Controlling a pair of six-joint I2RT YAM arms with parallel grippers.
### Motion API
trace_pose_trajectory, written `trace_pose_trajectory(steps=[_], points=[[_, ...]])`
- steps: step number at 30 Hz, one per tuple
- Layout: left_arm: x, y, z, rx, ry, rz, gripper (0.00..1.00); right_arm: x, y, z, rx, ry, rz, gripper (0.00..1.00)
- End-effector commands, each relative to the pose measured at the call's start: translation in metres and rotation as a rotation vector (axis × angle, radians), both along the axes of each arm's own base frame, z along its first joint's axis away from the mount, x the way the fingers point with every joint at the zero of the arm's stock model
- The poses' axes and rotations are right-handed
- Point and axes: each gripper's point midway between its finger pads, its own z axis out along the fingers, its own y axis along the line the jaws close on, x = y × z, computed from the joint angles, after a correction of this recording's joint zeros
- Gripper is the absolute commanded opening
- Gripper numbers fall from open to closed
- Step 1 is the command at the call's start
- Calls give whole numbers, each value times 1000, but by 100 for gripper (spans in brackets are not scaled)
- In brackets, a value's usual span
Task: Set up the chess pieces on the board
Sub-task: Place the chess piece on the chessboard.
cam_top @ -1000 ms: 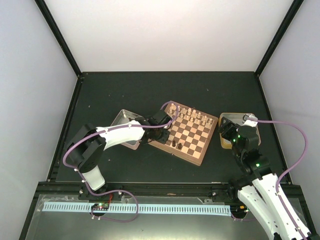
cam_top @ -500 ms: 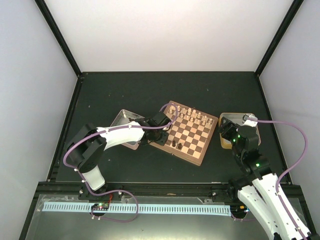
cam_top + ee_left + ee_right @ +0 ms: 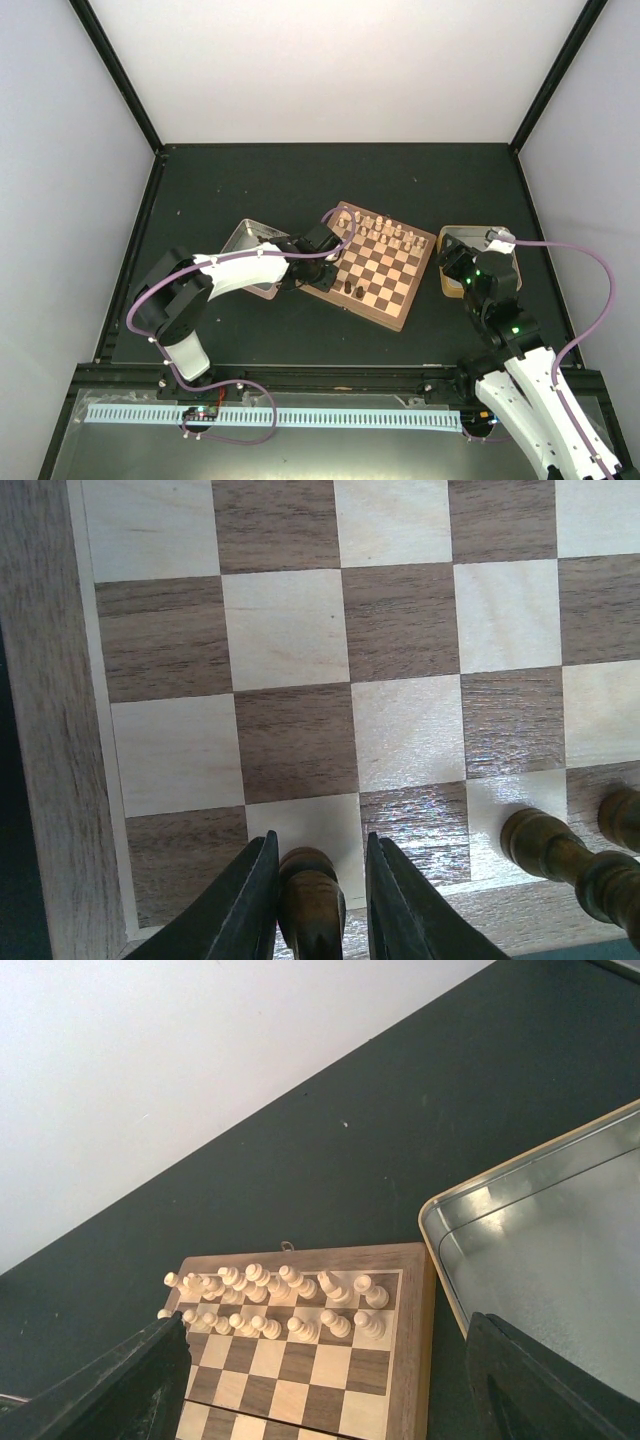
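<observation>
My left gripper (image 3: 320, 852) straddles a dark piece (image 3: 310, 905) near a corner of the board (image 3: 60, 730). One finger looks to touch it and the other shows a sliver of gap, so I cannot tell whether it is gripped or let go. I'd make sure the piece sits centred on its square, then lift straight up (two more dark pieces (image 3: 548, 845) stand close by). My right gripper (image 3: 325, 1380) hangs wide open and empty near a metal tray (image 3: 560, 1260). Only its camera shows the white pieces (image 3: 270, 1290) clearly, in two rows.
</observation>
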Motion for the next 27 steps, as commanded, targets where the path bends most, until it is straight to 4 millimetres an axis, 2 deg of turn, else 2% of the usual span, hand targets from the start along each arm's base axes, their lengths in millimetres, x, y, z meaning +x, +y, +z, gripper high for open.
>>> trace_pose_trajectory(steps=[1, 5, 9, 17, 20, 23, 27], points=[[0, -10, 10, -44, -7, -10, 26, -1, 0, -1, 7, -7, -4, 77], [1, -9, 9, -41, -9, -3, 27, -1, 0, -1, 8, -6, -3, 76], [7, -5, 16, -33, -39, 20, 34, -2, 0, -1, 9, -8, -2, 77], [28, 15, 64, -53, -170, 122, 42, -2, -1, 1, 8, -12, -4, 77], [37, 34, 82, -58, -232, 193, 43, -2, -1, 2, 6, -14, -7, 77], [46, 62, 95, -68, -288, 301, 44, -3, -2, 2, 5, -14, -10, 77], [56, 108, 92, -98, -287, 480, 44, -3, -2, 2, 5, -16, -9, 77]])
